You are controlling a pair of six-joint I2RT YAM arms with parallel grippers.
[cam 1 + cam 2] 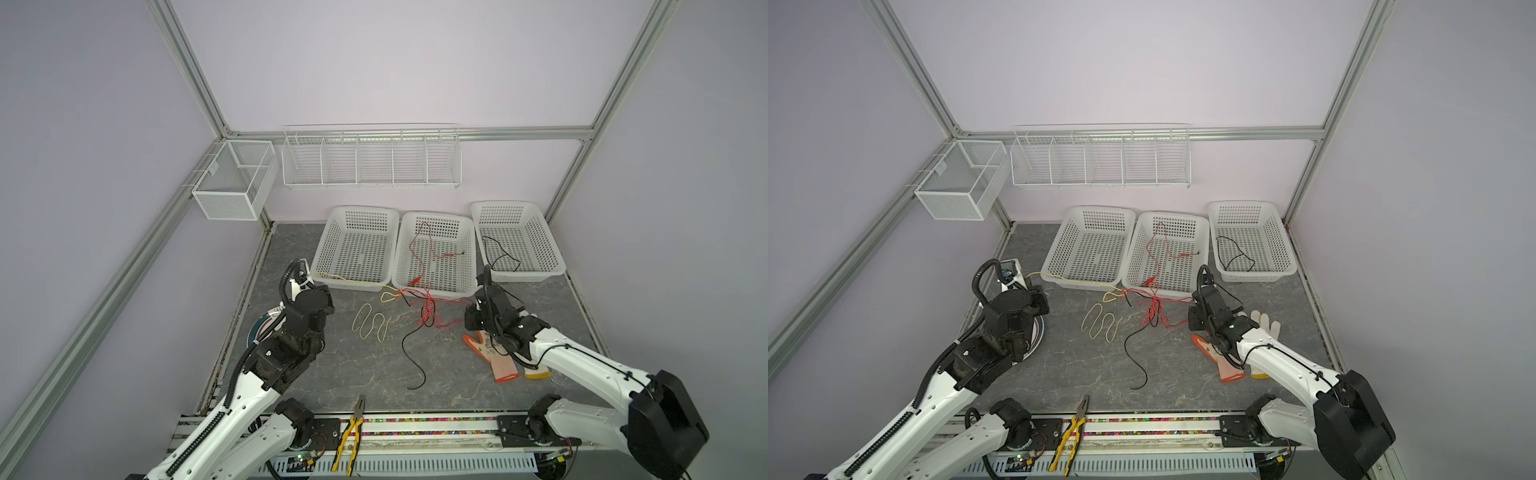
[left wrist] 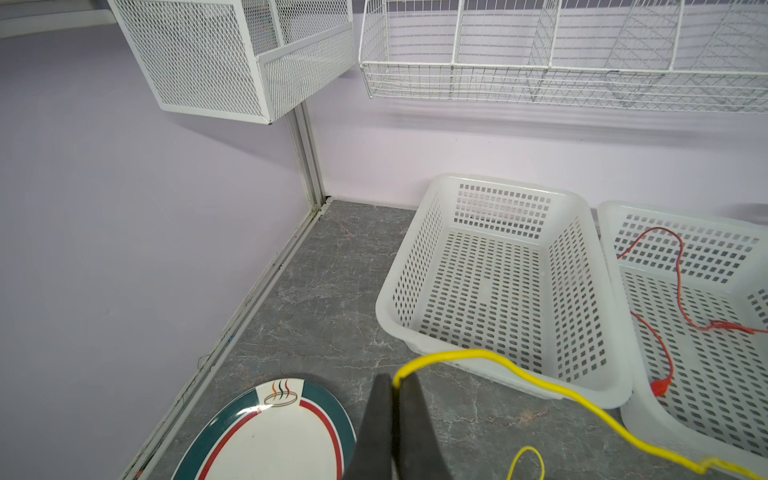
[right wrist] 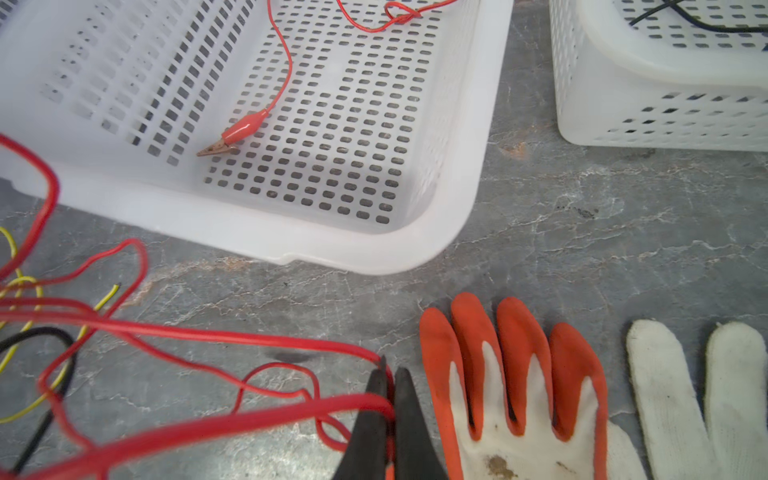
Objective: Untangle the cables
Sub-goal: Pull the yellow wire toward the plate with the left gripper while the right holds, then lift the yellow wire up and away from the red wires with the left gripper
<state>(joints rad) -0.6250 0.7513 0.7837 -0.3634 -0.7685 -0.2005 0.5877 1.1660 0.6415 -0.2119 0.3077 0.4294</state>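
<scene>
Red, yellow, black cables (image 1: 1152,309) tangled on table (image 1: 1059,365) before middle basket (image 1: 1133,257); pliers (image 1: 1073,436) at near edge.

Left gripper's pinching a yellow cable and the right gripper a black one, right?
No: the right gripper pinches a red cable, not black, as the right wrist view shows. The left gripper does hold the yellow cable.
</scene>
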